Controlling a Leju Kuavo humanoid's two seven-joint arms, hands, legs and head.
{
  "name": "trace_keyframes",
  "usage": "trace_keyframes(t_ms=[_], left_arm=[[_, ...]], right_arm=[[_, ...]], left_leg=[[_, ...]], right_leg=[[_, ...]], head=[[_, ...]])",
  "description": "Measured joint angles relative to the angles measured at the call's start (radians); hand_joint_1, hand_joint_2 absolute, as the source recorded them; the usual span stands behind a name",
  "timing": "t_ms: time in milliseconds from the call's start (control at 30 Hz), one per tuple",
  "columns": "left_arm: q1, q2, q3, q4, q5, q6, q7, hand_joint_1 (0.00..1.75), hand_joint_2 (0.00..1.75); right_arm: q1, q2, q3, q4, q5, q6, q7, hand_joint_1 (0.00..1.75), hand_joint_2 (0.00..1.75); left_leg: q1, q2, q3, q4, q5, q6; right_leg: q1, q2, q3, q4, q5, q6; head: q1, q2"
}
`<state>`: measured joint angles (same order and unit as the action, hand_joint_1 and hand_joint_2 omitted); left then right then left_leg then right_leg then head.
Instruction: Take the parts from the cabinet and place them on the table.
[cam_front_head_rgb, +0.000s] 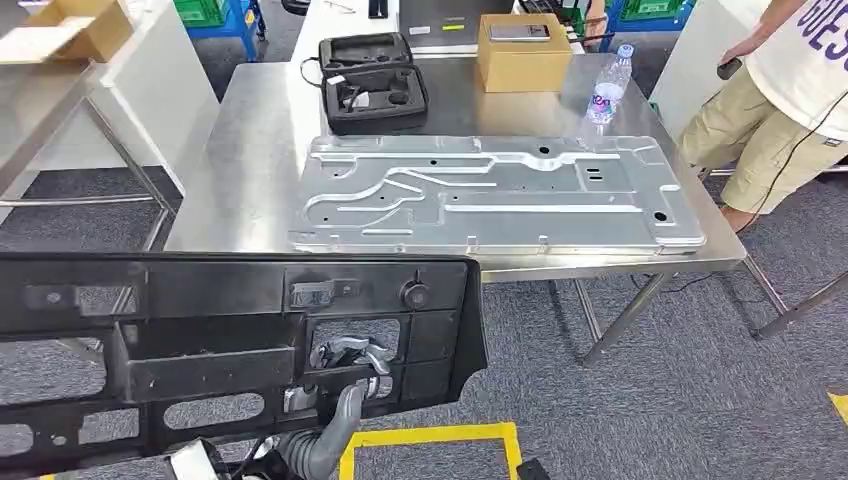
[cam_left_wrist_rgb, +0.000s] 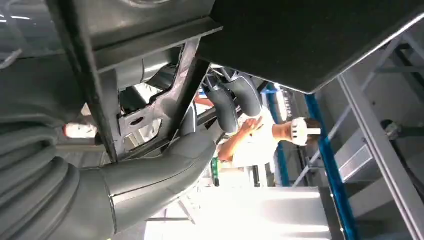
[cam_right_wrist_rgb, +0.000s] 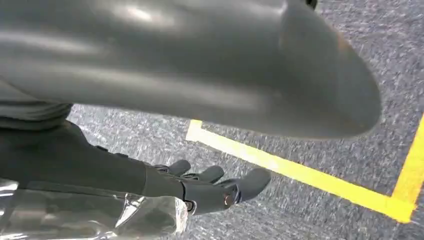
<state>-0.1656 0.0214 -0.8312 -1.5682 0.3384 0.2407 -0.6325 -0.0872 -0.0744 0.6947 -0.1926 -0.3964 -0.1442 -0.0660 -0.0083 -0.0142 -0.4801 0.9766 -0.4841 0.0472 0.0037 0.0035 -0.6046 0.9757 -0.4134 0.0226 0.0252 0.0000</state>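
Black plastic frame panel gripped through 1 cutout by left hand, right hand slack, holding nothing; carry level, lower onto steel table beside stamped metal plate.

Shirt: we read large purple capitals "GUES" on the white shirt of the person standing at the right of the bench; the picture's edge cuts the word off.
Bottle: we see a purple and white label on the plastic water bottle standing on the bench, but its print is too small for us to read.
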Motion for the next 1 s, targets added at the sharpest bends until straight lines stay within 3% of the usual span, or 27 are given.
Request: trace_keyframes(t_ms=[67, 100, 167, 200, 233, 267, 333, 367, 433, 467, 567, 633, 700, 733, 767, 800, 867, 900, 933, 967, 1000], left_arm=[[-0.002, 0.000, 0.001, -0.001, 0.000, 0.000, 0.000, 1.75, 1.75], [-0.003, 0.000, 0.001, -0.002, 0.000, 0.000, 0.000, 1.75, 1.75], [-0.001, 0.001, 0.001, -0.002, 0.000, 0.000, 0.000, 1.75, 1.75], [0.001, 0.002, 0.001, -0.002, 0.000, 0.000, 0.000, 1.75, 1.75], [0.003, 0.002, 0.001, -0.002, 0.000, 0.000, 0.000, 1.75, 1.75], [0.003, 0.002, 0.001, -0.002, 0.000, 0.000, 0.000, 1.75, 1.75], [0.003, 0.003, 0.001, -0.002, 0.000, 0.000, 0.000, 1.75, 1.75], [0.003, 0.003, 0.001, -0.002, 0.000, 0.000, 0.000, 1.75, 1.75], [0.004, 0.003, 0.001, -0.002, -0.002, 0.000, 0.000, 1.75, 1.75], [0.004, 0.003, 0.002, -0.003, -0.003, 0.000, 0.001, 1.75, 1.75], [0.003, 0.003, 0.002, -0.008, -0.005, 0.000, 0.001, 1.75, 1.75], [-0.002, 0.003, 0.002, -0.010, -0.006, 0.000, 0.001, 1.75, 1.75], [0.000, 0.003, 0.002, -0.009, -0.006, 0.000, 0.001, 1.75, 1.75], [0.001, 0.003, 0.002, -0.010, -0.006, 0.000, 0.002, 1.75, 1.75], [0.002, 0.003, 0.002, -0.010, -0.006, 0.000, 0.002, 1.75, 1.75], [0.002, 0.003, 0.002, -0.010, -0.006, 0.000, 0.004, 1.75, 1.75], [0.002, 0.003, 0.002, -0.010, -0.006, 0.000, 0.006, 1.75, 1.75], [0.002, 0.003, 0.002, -0.010, -0.006, 0.000, 0.007, 1.75, 1.75], [0.002, 0.003, 0.001, -0.010, -0.006, 0.000, 0.010, 1.75, 1.75], [0.000, 0.003, 0.001, -0.010, -0.006, 0.000, 0.011, 1.75, 1.75], [0.001, 0.003, 0.000, -0.010, -0.006, 0.000, 0.011, 1.75, 1.75]], right_arm=[[0.001, 0.001, 0.000, 0.000, 0.000, 0.000, -0.001, 0.00, 0.00], [0.000, 0.001, 0.000, 0.000, 0.000, 0.000, 0.000, 0.00, 0.00], [-0.001, 0.000, 0.000, 0.000, -0.001, 0.000, 0.000, 0.00, 0.00], [0.001, 0.000, 0.000, 0.000, -0.001, 0.000, 0.000, 0.00, 0.00], [0.003, 0.000, 0.000, 0.000, -0.001, 0.000, 0.000, 0.00, 0.00], [0.004, 0.000, 0.000, 0.000, -0.001, 0.000, 0.000, 0.00, 0.00], [0.004, 0.001, 0.001, 0.000, -0.001, 0.000, 0.000, 0.00, 0.00], [0.004, 0.001, 0.001, 0.000, -0.001, 0.000, -0.001, 0.00, 0.00], [0.000, 0.003, 0.001, 0.000, -0.001, 0.000, 0.000, 0.00, 0.00], [-0.001, 0.003, 0.001, 0.000, -0.002, -0.001, 0.001, 0.00, 0.00], [0.000, 0.003, 0.002, 0.000, -0.002, 0.003, 0.001, 0.00, 0.00], [-0.002, 0.005, 0.003, 0.000, -0.002, 0.003, 0.001, 0.00, 0.00], [0.001, 0.005, 0.003, 0.000, -0.002, 0.003, 0.001, 0.00, 0.00], [0.003, 0.005, 0.003, 0.000, -0.002, 0.003, 0.001, 0.00, 0.00], [0.005, 0.005, 0.003, 0.000, -0.002, 0.003, 0.001, 0.00, 0.00], [0.004, 0.004, 0.003, 0.000, -0.002, 0.003, 0.001, 0.00, 0.00], [0.004, 0.003, 0.003, 0.000, -0.002, 0.003, -0.001, 0.00, 0.00], [0.005, 0.007, 0.004, 0.000, -0.002, 0.003, -0.001, 0.00, 0.00], [0.003, 0.008, 0.004, 0.000, -0.002, 0.003, 0.000, 0.00, 0.00], [0.003, 0.008, 0.004, 0.000, -0.002, 0.003, 0.000, 0.00, 0.00], [0.004, 0.008, 0.004, 0.000, -0.002, 0.004, 0.000, 0.00, 0.00]], left_leg=[[0.004, 0.004, -0.003, 0.022, -0.023, -0.009], [0.005, 0.005, -0.031, 0.077, -0.037, -0.011], [0.006, 0.005, -0.138, 0.248, -0.105, -0.019], [0.006, 0.005, -0.183, 0.307, -0.133, -0.022], [0.006, 0.005, -0.206, 0.322, -0.131, -0.021], [0.006, 0.005, -0.205, 0.292, -0.107, -0.020], [0.002, 0.005, -0.156, 0.128, 0.003, -0.008], [-0.003, 0.006, -0.127, 0.031, 0.077, 0.006], [-0.013, 0.002, -0.123, 0.007, 0.062, 0.012], [-0.012, 0.004, -0.116, 0.003, 0.080, 0.016], [0.000, 0.005, -0.086, -0.017, 0.079, 0.024], [0.003, 0.007, -0.071, -0.021, 0.070, 0.032], [0.008, 0.007, -0.059, -0.021, 0.055, 0.031], [0.012, 0.004, -0.051, -0.021, 0.048, 0.029], [0.016, 0.002, -0.040, -0.021, 0.039, 0.025], [0.021, -0.001, -0.028, -0.021, 0.029, 0.019], [0.031, -0.002, 0.002, -0.021, 0.007, 0.004], [0.026, -0.002, 0.008, -0.018, -0.006, -0.007], [0.026, -0.002, 0.011, -0.020, -0.013, -0.014], [0.025, -0.002, 0.009, -0.026, -0.020, -0.022], [0.027, -0.002, 0.023, -0.020, -0.015, -0.032]], right_leg=[[-0.005, 0.000, 0.021, -0.002, -0.002, -0.010], [-0.004, 0.000, 0.025, -0.002, -0.007, -0.016], [-0.001, 0.000, 0.032, -0.001, -0.019, -0.021], [0.000, 0.001, 0.039, -0.001, -0.026, -0.023], [0.001, 0.002, 0.047, -0.001, -0.033, -0.023], [0.002, 0.002, 0.058, -0.001, -0.041, -0.023], [0.005, 0.004, 0.087, -0.001, -0.060, -0.021], [0.005, 0.004, 0.100, -0.003, -0.071, -0.019], [0.004, 0.007, 0.106, -0.006, -0.081, -0.008], [0.003, 0.007, 0.106, -0.010, -0.085, -0.002], [0.003, 0.005, 0.103, 0.030, -0.085, 0.008], [0.000, 0.005, 0.032, 0.157, -0.105, 0.021], [-0.008, 0.005, -0.067, 0.293, -0.171, 0.031], [-0.012, 0.005, -0.097, 0.316, -0.189, 0.037], [-0.018, 0.005, -0.105, 0.295, -0.178, 0.043], [-0.023, 0.005, -0.092, 0.240, -0.141, 0.049], [-0.037, 0.002, -0.032, 0.065, -0.013, 0.067], [-0.044, -0.005, -0.021, 0.001, 0.036, 0.075], [-0.038, -0.008, -0.019, 0.010, -0.008, 0.053], [-0.030, -0.005, -0.018, 0.010, 0.018, 0.043], [-0.034, -0.004, -0.019, 0.009, 0.011, 0.031]], head=[[-0.001, 0.000], [-0.004, 0.000], [-0.005, 0.000], [-0.005, 0.000], [-0.005, 0.000], [-0.005, 0.000], [-0.005, 0.000], [-0.005, 0.000], [-0.004, 0.000], [-0.004, 0.000], [-0.004, 0.000], [-0.002, 0.000], [-0.002, 0.000], [-0.002, 0.000], [-0.001, 0.000], [-0.001, 0.000], [-0.001, 0.000], [0.003, 0.000], [0.003, 0.000], [0.000, 0.000], [0.000, 0.000]])
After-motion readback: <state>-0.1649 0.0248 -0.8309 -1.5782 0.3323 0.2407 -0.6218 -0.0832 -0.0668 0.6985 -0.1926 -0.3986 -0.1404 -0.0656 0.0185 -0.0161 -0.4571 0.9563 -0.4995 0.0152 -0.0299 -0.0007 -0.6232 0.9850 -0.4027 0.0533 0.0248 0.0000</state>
